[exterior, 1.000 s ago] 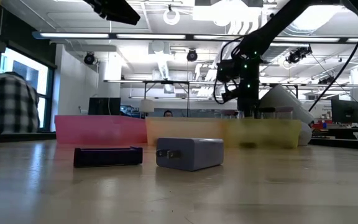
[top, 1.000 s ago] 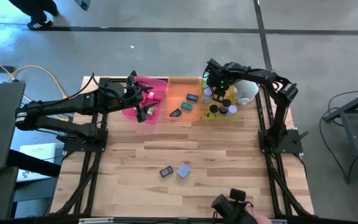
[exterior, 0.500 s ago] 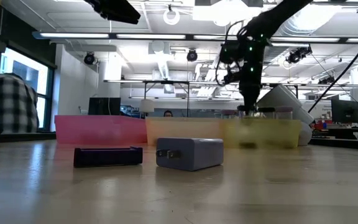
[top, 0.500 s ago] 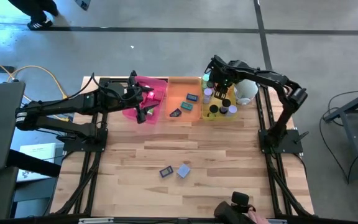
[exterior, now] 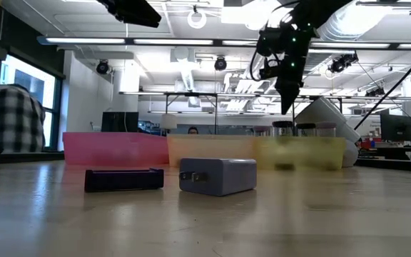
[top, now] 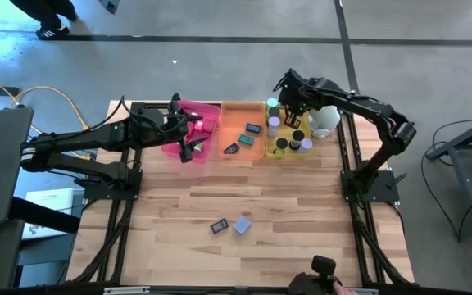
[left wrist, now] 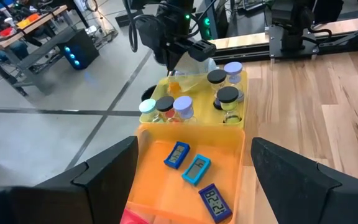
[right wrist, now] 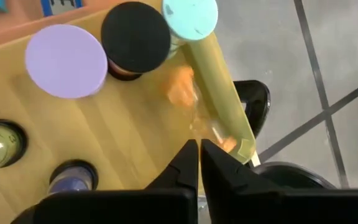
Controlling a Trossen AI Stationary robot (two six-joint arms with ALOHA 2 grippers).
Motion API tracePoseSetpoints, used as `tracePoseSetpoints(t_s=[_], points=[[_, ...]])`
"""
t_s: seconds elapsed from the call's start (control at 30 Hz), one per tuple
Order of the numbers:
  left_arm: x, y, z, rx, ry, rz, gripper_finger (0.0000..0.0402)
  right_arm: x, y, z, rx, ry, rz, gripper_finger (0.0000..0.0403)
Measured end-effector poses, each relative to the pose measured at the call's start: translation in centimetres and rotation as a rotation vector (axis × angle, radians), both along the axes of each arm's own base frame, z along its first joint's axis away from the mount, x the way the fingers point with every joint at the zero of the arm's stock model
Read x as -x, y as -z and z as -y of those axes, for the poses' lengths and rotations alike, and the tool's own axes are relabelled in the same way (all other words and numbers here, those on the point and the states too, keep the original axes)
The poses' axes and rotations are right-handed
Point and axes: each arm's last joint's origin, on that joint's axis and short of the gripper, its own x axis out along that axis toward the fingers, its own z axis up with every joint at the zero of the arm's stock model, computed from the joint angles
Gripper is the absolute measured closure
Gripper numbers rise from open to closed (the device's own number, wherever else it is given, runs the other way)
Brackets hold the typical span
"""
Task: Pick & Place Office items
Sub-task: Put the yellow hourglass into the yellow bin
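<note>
Two office items lie on the bare wood near the table's front: a dark blue flat rectangle (top: 218,226) and a lavender block (top: 242,224); both show in the low view, the rectangle (exterior: 124,179) and the block (exterior: 218,175). Several round lidded rolls (top: 289,135) stand in the yellow tray (top: 288,155). Three blue and teal rectangles (left wrist: 196,177) lie in the orange tray (top: 238,116). My right gripper (right wrist: 199,157) is shut and empty, fingers pointing down, above the yellow tray's far end (exterior: 289,100). My left gripper (left wrist: 194,180) is open and empty over the pink tray (top: 207,109).
A white cup (top: 324,121) lies right of the yellow tray. The three trays stand side by side along the table's far edge. A person's hand with a black object (top: 324,269) shows at the near edge. Bare wood lies between the trays and the two loose items.
My right gripper has risen out of the yellow tray, from down among the rolls to well above the tray's rim, and has drifted a little toward the table's far right. The rolls stay standing in the tray.
</note>
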Motion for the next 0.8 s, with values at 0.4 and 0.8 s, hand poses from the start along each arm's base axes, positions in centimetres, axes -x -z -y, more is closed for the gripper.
tracePoseSetpoints(t_s=[0.4, 0.8], points=[[-0.06, 0.02, 0.14, 0.034, 0.043, 0.011, 0.0097, -0.07, 0.0, -0.02, -0.013, -0.021, 0.013, 0.0401], [-0.06, 0.02, 0.13, 0.034, 0.043, 0.01, 0.0097, 0.4, -0.01, 0.7, -0.024, -0.169, -0.003, 0.0401]])
